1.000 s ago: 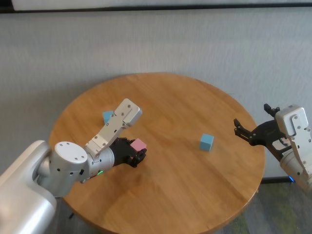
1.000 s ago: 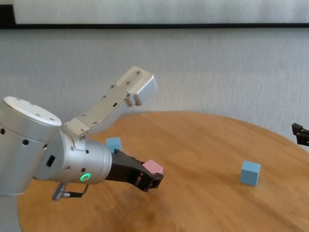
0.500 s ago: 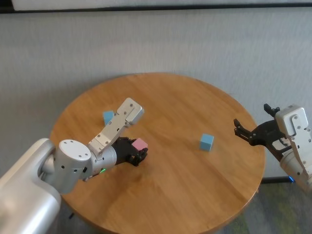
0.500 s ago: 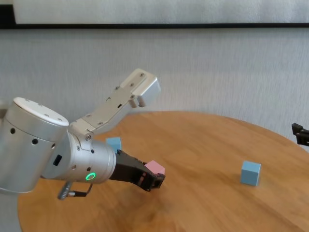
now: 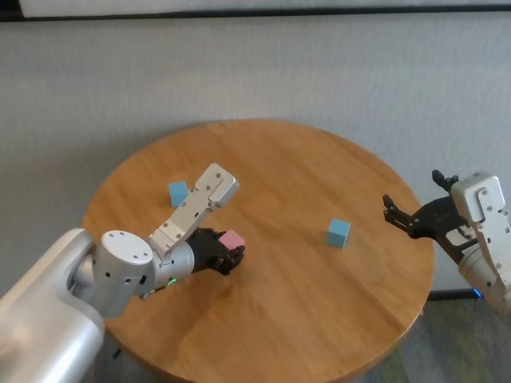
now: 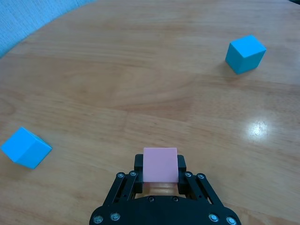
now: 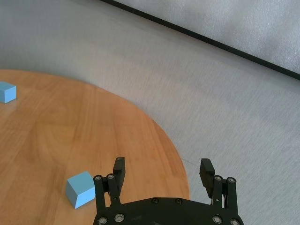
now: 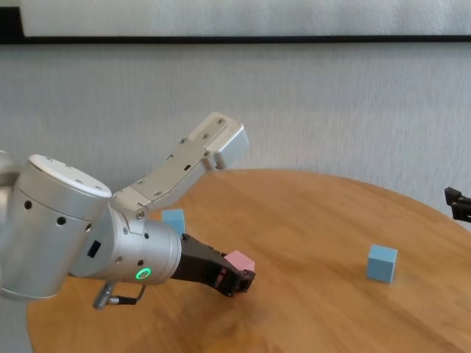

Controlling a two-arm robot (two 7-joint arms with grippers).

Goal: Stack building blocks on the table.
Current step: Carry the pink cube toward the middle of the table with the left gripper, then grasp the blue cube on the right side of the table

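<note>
Left gripper clamps the pink block low over the table — nearest blue block lies beyond-left; right gripper gapes wide, parked off the edge.

left gripper | fingers clamp pink block (two blue blocks apart)

hidden: pink block's lower half, behind left gripper | cut off: right gripper (chest view's right edge)
</note>
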